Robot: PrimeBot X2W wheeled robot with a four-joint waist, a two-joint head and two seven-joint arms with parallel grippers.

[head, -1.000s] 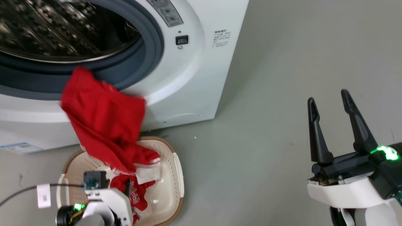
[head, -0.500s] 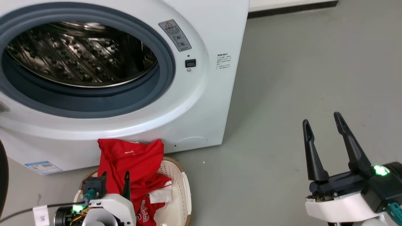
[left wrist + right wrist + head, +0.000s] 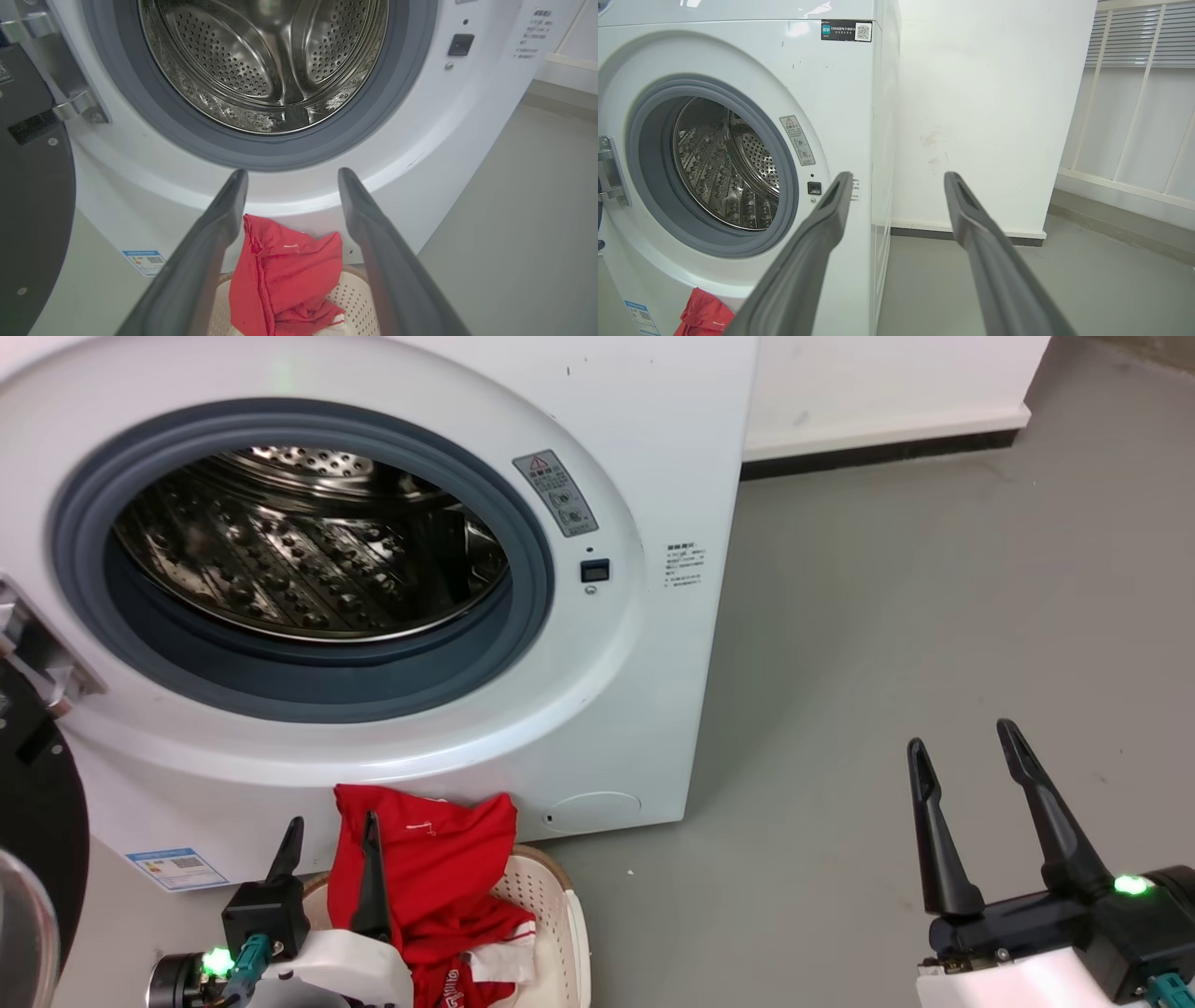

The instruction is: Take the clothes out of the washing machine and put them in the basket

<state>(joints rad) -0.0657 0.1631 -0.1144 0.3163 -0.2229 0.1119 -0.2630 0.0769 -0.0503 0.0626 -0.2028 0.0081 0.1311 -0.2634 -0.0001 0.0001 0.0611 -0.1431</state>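
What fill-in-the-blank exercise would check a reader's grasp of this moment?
1. The washer has its door standing ____.
2. The clothes lying in the basket are mostly ____ in colour.
3. The left end effector and the right end effector are both open and grip ____.

Missing words: open; red; nothing.

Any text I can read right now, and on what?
Nothing reads clearly.
Warning sticker on the washing machine: red triangle sign, words too small.
Print beside it: too small.
Blue label at its base: blurred.
Black QR sticker: too small.
White lettering on the clothes: cut off.
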